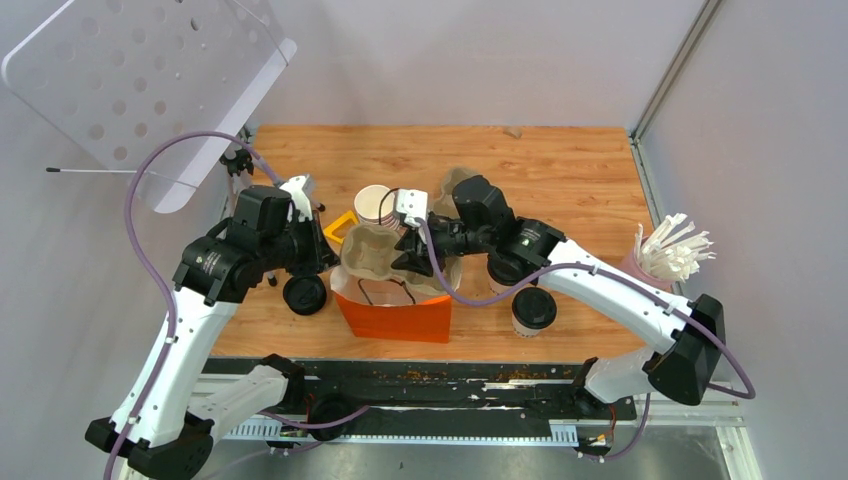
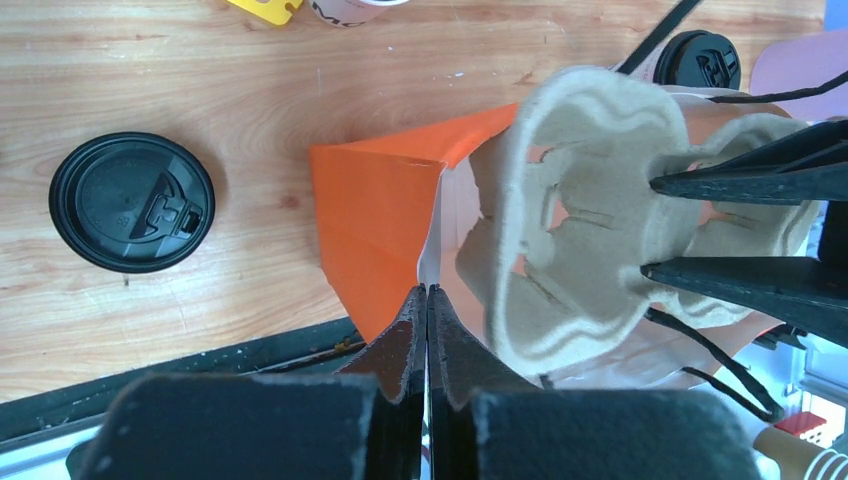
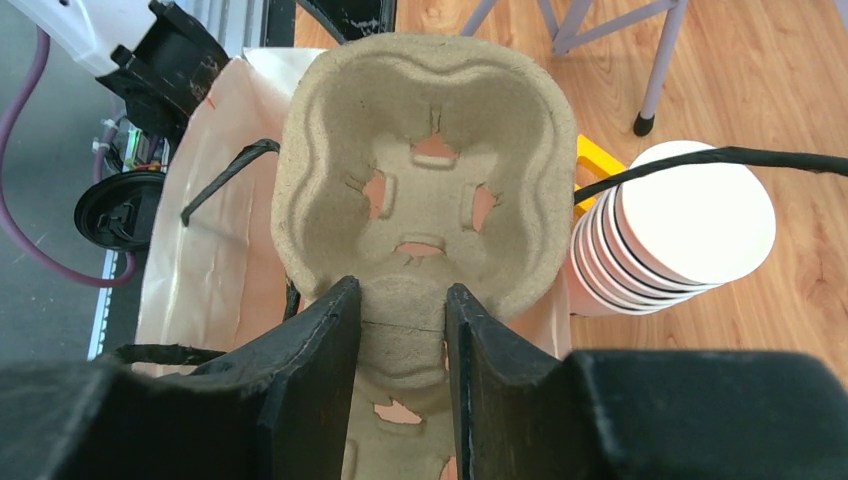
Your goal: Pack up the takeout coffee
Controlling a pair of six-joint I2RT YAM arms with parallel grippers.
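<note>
Right end effector [image 3: 400, 300] grips carrier [image 3: 420, 150] over bag [image 1: 395, 318]

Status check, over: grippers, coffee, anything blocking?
Left gripper shut on orange bag rim. Right gripper shut on cup carrier. Takeout coffee on table right of bag, untouched. Carrier sits across bag mouth.

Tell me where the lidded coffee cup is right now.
In the top view, the coffee cup stands on the table to the right of the orange bag, near the front edge.
</note>
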